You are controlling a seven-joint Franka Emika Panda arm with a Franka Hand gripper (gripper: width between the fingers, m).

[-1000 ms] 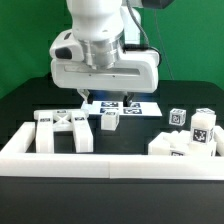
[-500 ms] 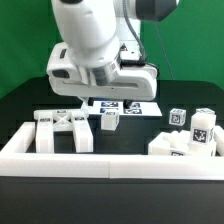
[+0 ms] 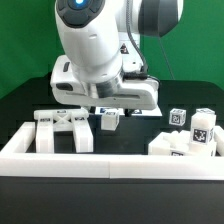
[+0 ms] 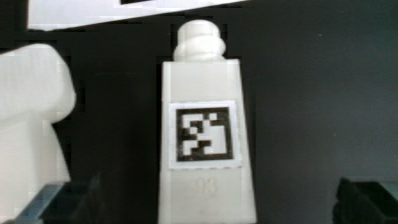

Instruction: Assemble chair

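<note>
The chair parts are white blocks with black-and-white tags. A short square post [image 3: 110, 120] lies on the black table just under my hand. In the wrist view this post [image 4: 205, 130] has a tag on its face and a rounded peg at its far end. My gripper [image 4: 217, 203] is open, its dark fingertips [image 4: 64, 203] standing on either side of the post's near end, apart from it. In the exterior view the gripper [image 3: 107, 108] is mostly hidden under the wrist. The cross-braced frame [image 3: 62, 130] stands at the exterior view's left.
Several more tagged chair parts [image 3: 190, 135] are clustered at the exterior view's right. A long low white border wall [image 3: 110, 165] runs along the front. Another white part [image 4: 32, 110] lies close beside the post in the wrist view.
The arm has swung over and come down lower, so the hand now hangs right above the short post and covers part of the marker board. The parts have not moved.
</note>
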